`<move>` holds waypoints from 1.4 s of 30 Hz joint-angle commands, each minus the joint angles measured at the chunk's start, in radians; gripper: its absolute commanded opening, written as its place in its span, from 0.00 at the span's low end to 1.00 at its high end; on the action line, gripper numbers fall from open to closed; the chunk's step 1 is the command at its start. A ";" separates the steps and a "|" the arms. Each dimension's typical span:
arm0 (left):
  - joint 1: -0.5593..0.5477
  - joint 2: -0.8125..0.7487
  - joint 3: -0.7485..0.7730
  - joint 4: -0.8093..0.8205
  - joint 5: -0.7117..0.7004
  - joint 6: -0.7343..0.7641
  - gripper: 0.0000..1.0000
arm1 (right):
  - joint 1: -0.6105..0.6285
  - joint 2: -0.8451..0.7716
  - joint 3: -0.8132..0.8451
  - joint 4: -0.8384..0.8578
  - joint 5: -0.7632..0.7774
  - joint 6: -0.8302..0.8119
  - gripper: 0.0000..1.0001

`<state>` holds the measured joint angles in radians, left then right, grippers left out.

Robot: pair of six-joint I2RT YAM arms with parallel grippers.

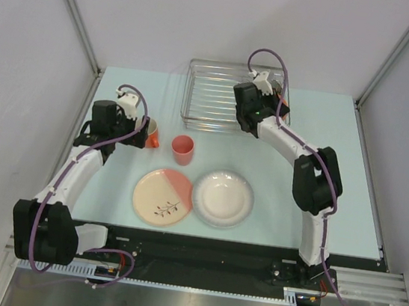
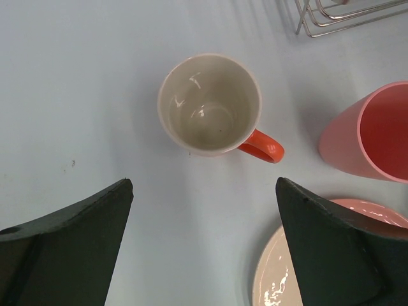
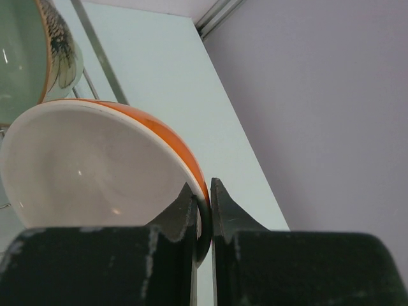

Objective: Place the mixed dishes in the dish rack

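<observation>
The silver wire dish rack (image 1: 212, 97) stands at the back of the table. My right gripper (image 1: 267, 93) is over its right end, shut on the rim of a bowl (image 3: 89, 166) that is orange outside and pale inside (image 3: 203, 188). A green bowl (image 3: 19, 57) sits just beyond it by a rack wire. My left gripper (image 1: 137, 124) is open and empty above the orange mug (image 1: 150, 133), which stands upright with its handle to the right (image 2: 210, 105). The small pink cup (image 1: 182, 150), the cream-and-pink sprig plate (image 1: 162, 196) and the white plate (image 1: 223, 198) are on the table.
In the left wrist view the pink cup (image 2: 373, 134) stands right of the mug, the sprig plate (image 2: 274, 274) is at the lower right, and a rack corner (image 2: 331, 13) is at the top. Grey walls enclose the table on three sides.
</observation>
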<state>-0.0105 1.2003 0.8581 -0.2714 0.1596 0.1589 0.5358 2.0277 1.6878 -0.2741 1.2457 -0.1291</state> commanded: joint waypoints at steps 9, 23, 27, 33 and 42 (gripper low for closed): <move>0.038 -0.019 -0.004 0.020 0.005 0.018 1.00 | -0.007 0.100 0.036 0.377 0.141 -0.349 0.00; 0.038 -0.008 -0.007 0.021 0.011 0.011 1.00 | -0.030 0.172 0.049 0.283 0.115 -0.251 0.00; 0.040 -0.015 -0.008 0.021 0.011 0.014 1.00 | -0.031 0.198 0.082 0.169 0.095 -0.164 0.00; 0.043 -0.016 -0.008 0.027 0.015 0.011 1.00 | -0.016 0.221 0.116 -0.031 0.075 0.011 0.06; 0.046 -0.007 -0.018 0.037 0.017 0.011 1.00 | -0.029 0.148 0.099 -0.315 -0.018 0.282 0.66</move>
<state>0.0265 1.2007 0.8440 -0.2646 0.1616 0.1593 0.5179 2.2398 1.7672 -0.4236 1.2629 -0.0055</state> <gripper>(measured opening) 0.996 0.602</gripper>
